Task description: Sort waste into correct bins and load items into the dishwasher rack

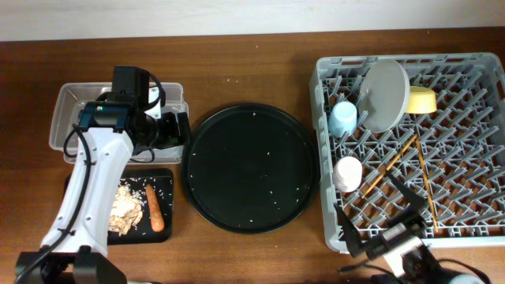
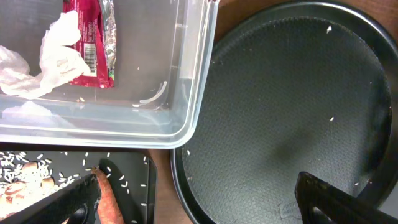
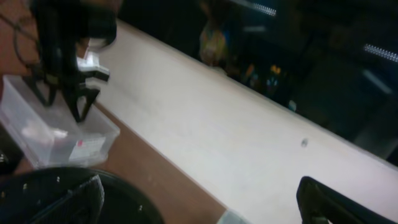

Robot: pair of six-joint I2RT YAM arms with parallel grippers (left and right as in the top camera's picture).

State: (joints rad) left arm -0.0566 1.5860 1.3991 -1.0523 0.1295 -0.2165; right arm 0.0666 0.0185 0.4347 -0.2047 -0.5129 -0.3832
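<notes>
Beside the left gripper (image 1: 175,130) there is one clear rectangular plastic tub (image 1: 67,118), which holds one small red wrapper (image 2: 93,43) and one crumpled white tissue (image 2: 43,62). On the robot's side of that gripper is one shallow black rectangular tray (image 1: 164,183). It carries one short orange carrot piece (image 1: 155,207), one heap of beige food scraps (image 1: 126,207) and rice grains too many to count. To the gripper's right is one large round black tray (image 1: 251,167). Under and beyond the right gripper (image 1: 381,217), one square grey plastic rack (image 1: 465,197) holds two cups, one small blue cup (image 1: 343,118) and one white cup (image 1: 347,173). It also holds one yellow bowl (image 1: 422,99), one pale round plate (image 1: 385,95) and two thin wooden chopsticks (image 1: 394,162).
</notes>
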